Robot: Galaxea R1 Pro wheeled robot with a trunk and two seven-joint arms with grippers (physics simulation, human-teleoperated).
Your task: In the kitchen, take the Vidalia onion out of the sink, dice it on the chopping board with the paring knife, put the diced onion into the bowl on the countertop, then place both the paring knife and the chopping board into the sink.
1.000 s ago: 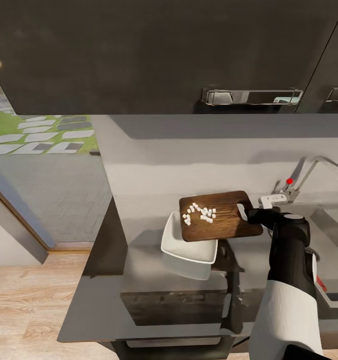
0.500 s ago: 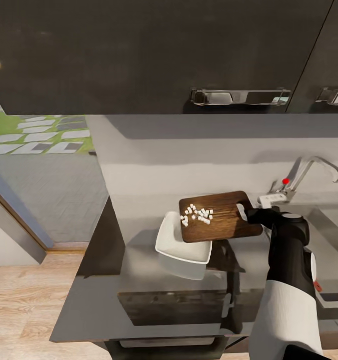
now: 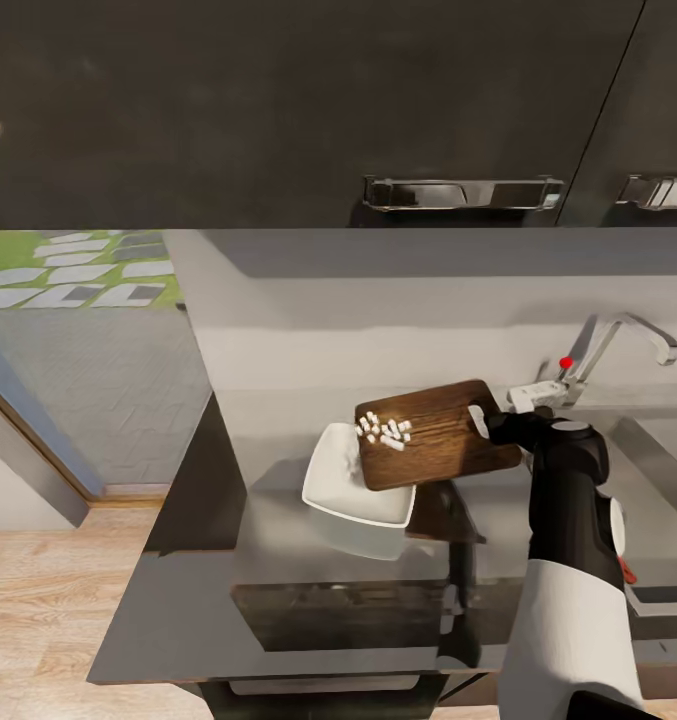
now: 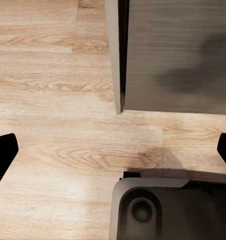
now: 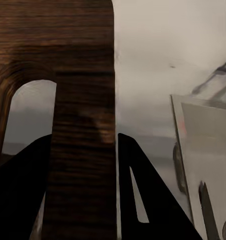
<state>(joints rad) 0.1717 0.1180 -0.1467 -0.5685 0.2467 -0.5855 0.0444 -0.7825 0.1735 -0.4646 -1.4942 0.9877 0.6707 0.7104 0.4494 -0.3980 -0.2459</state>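
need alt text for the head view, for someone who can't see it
The right gripper holds a dark wooden chopping board by its handle end, tilted above a white square bowl, with diced onion bunched near the board's lower corner over the bowl. Below is a glossy dark grey countertop; a chrome tap stands at right under dark cabinets.

Soft, even light; the glossy countertop (image 3: 278, 580) mirrors shadows, and the renders look slightly blurred.

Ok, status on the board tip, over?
Right gripper clamped on chopping board handle, board held over the bowl. Diced onion bunched near the board's bowl-side edge, a few pieces seen in the bowl. Left gripper open, over floor. Nothing blocking.
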